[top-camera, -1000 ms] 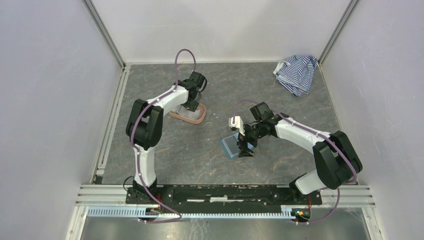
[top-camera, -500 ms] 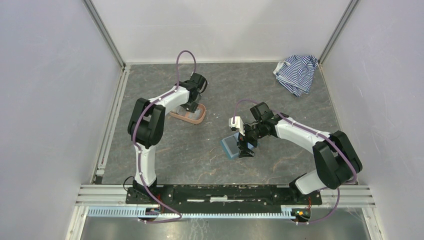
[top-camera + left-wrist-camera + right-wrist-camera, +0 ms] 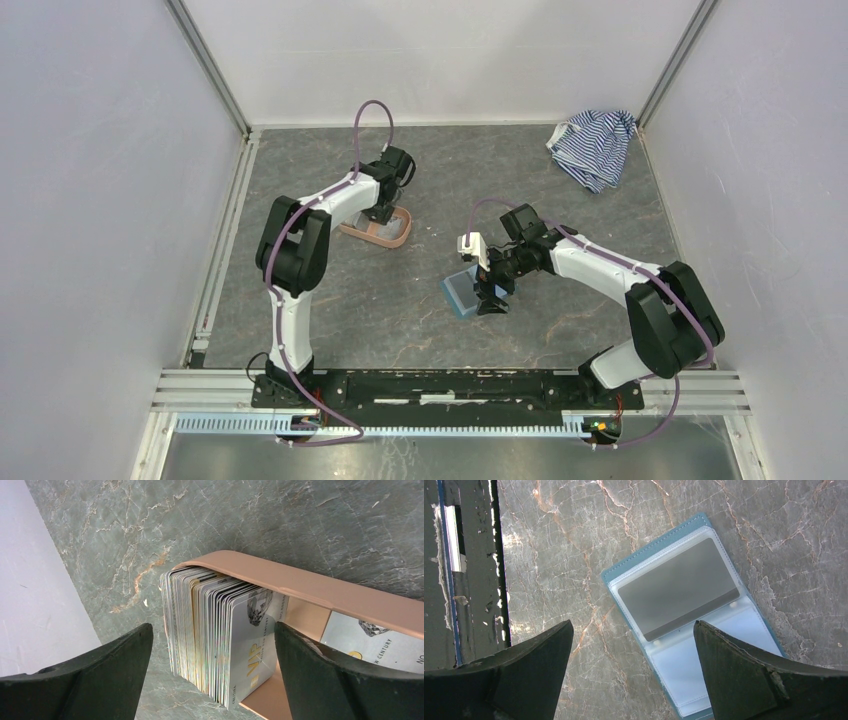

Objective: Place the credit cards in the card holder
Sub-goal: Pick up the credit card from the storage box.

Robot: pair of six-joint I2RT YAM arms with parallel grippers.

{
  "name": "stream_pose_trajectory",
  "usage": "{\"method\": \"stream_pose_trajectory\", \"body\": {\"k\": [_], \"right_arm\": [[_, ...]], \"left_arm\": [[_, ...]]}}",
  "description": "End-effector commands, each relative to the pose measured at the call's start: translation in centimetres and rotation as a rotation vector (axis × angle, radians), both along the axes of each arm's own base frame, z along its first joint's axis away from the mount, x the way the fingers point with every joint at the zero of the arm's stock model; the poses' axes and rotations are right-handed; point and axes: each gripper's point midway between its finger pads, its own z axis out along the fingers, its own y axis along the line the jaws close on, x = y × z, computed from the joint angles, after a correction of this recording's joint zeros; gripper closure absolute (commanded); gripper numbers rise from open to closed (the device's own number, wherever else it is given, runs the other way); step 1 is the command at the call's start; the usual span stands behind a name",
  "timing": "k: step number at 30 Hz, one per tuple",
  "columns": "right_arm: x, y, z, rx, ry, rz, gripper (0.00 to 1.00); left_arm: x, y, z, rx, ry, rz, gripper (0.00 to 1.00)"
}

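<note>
A stack of whitish credit cards [image 3: 220,635] stands on edge at the end of a salmon-pink tray [image 3: 310,587]; one more card [image 3: 370,642] lies flat in it. My left gripper [image 3: 212,672] is open, its fingers either side of the stack, not touching it. In the top view it [image 3: 385,212] is over the tray [image 3: 392,236]. The teal card holder [image 3: 696,610] lies open on the table with a grey card [image 3: 679,587] in its upper sleeve. My right gripper [image 3: 634,667] is open above the holder's near edge [image 3: 462,292], holding nothing.
A blue-and-white striped cloth [image 3: 593,145] lies bunched at the back right corner. White walls enclose the grey marbled table [image 3: 400,310]. A metal rail [image 3: 450,385] runs along the front edge by the arm bases.
The left gripper has shifted slightly over the tray. The right arm and the card holder have not visibly moved.
</note>
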Motion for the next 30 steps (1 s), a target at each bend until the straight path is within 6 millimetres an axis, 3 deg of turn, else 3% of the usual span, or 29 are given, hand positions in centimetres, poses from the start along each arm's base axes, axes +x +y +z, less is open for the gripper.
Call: {"method": "stream_pose_trajectory", "body": {"k": [1,22,28,30], "right_arm": [[0.7,0.8,1.3,0.038,-0.029,0.024,0.02],[0.8,0.8,1.3,0.038,-0.029,0.025,0.02],[0.8,0.8,1.3,0.038,-0.029,0.024,0.02],[0.7,0.8,1.3,0.038,-0.03,0.026,0.02]], "left_arm": [[0.6,0.4,1.8,0.021,-0.035,-0.014,0.05],[0.5,-0.8,4.7,-0.064,-0.052,-0.032,0.26],[0.3,-1.1,4.4,-0.08,-0.035,-0.041,0.26],[0.2,-1.5,4.0,-0.106,-0.022,-0.051,0.14]]}}
